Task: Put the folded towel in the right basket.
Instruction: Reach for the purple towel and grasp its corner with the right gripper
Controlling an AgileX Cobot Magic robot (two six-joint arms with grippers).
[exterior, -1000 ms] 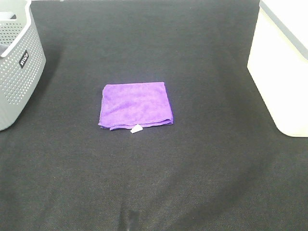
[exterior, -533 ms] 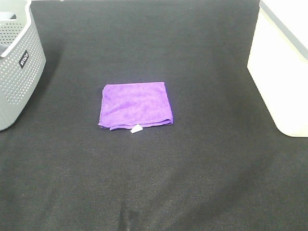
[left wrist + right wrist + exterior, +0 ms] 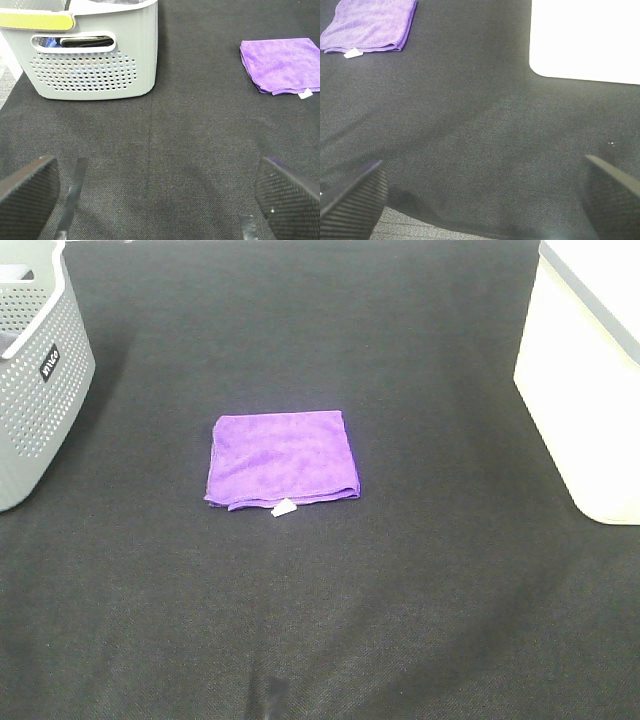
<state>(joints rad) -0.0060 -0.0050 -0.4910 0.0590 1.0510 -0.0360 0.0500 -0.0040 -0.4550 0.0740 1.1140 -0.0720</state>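
A folded purple towel (image 3: 282, 459) with a small white tag lies flat on the black mat at the middle of the exterior view. It also shows in the left wrist view (image 3: 282, 64) and the right wrist view (image 3: 367, 26). The right basket (image 3: 588, 370) is white and stands at the right edge; its wall shows in the right wrist view (image 3: 585, 40). My left gripper (image 3: 160, 195) is open and empty, well short of the towel. My right gripper (image 3: 480, 195) is open and empty, near the mat's front edge. Neither arm shows in the exterior view.
A grey perforated basket (image 3: 35, 370) stands at the left edge, and in the left wrist view (image 3: 92, 55) dark items show inside it. The black mat (image 3: 400, 590) covers the table.
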